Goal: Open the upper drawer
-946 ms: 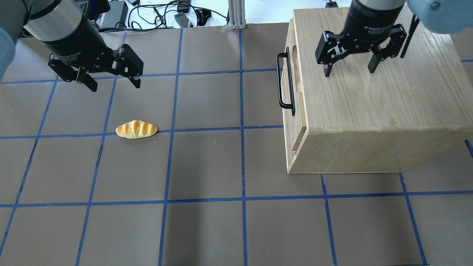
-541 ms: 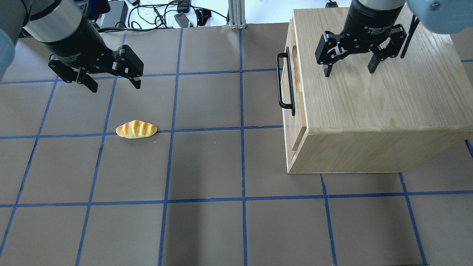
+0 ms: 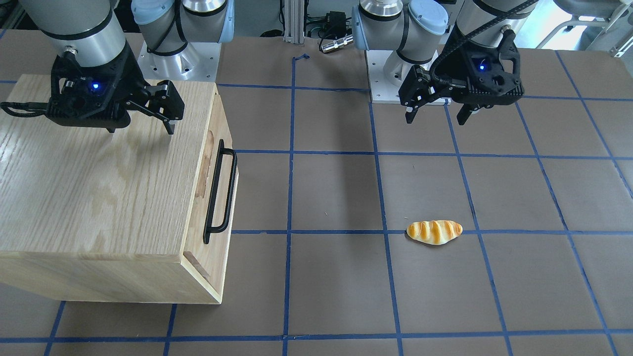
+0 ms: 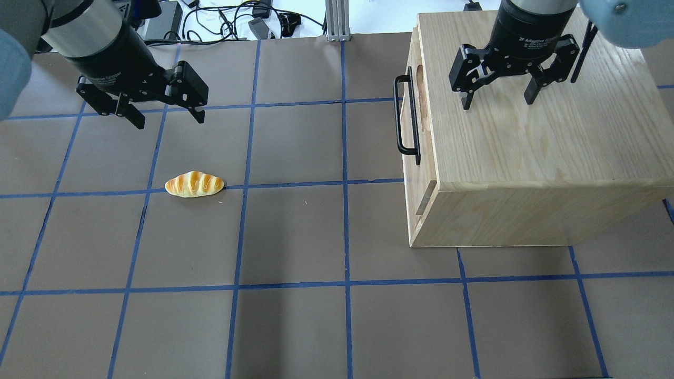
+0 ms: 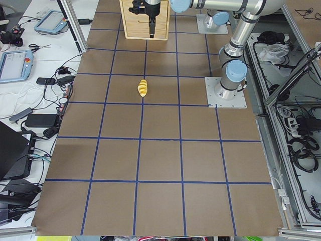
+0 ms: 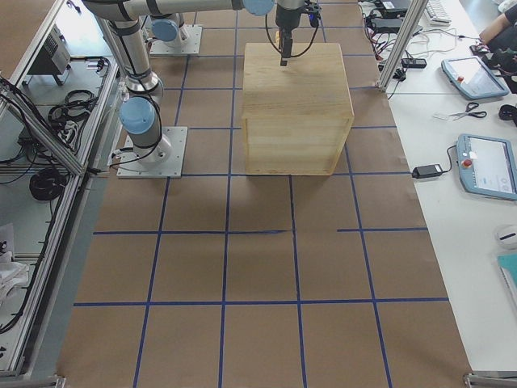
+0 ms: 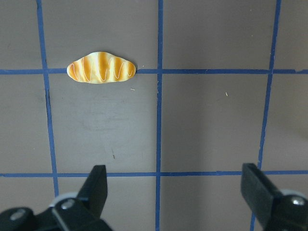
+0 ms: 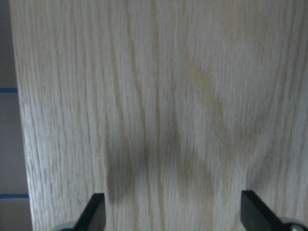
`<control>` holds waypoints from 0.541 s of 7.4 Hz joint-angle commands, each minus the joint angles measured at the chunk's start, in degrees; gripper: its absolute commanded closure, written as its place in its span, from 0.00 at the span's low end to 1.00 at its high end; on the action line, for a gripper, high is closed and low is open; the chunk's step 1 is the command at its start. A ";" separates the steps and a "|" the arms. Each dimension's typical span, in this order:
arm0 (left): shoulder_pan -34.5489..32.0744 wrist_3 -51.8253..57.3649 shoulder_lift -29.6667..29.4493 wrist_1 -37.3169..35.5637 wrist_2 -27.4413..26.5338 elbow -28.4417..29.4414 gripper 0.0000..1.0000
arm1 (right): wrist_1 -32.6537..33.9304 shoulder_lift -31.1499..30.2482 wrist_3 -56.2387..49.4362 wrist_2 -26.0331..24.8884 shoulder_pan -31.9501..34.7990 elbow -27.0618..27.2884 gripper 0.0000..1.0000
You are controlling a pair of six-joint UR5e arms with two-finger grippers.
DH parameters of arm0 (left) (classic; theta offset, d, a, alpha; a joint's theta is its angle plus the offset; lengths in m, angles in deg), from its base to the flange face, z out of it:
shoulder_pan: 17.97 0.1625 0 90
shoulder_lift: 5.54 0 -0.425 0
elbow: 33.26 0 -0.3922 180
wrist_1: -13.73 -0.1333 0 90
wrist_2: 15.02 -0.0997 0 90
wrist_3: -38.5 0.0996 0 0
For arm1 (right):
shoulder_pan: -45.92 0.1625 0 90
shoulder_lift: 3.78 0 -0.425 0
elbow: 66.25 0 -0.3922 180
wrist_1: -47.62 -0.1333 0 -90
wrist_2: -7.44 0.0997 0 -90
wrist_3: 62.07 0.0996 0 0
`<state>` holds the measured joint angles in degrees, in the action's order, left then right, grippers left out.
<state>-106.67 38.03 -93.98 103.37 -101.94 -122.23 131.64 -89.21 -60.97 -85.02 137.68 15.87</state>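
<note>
The left hand (image 4: 169, 122) hangs over the tabletop (image 4: 295, 237) with its fingers spread wide, holding nothing. A bread roll (image 4: 194, 184) lies on a blue tape line near it, well apart from the cabinet (image 4: 526, 147). The upper drawer (image 4: 424, 145) sits pushed in, its black bar handle (image 4: 404, 116) facing the roll. The right hand (image 4: 497, 102) hovers above the cabinet's top, fingers wide apart and empty.

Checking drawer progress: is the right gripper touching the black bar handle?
Apart. The overhead view shows the right gripper over the cabinet top, bare wood lying between it and the upper drawer's handle.
</note>
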 commanded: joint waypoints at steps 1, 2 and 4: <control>-0.15 -0.24 -0.67 -2.01 2.80 -0.33 0.00 | 0.00 0.00 -0.04 0.00 0.00 -0.03 0.00; -0.33 -2.41 -1.37 -4.10 3.15 0.29 0.00 | 0.00 0.00 0.05 0.00 0.00 -0.03 0.00; -2.08 -4.19 -2.69 -5.52 2.98 0.38 0.00 | 0.00 0.00 -0.04 0.00 0.00 0.06 0.00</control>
<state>-107.77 34.72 -95.90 98.63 -98.96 -121.99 131.64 -89.21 -60.95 -85.02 137.68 15.86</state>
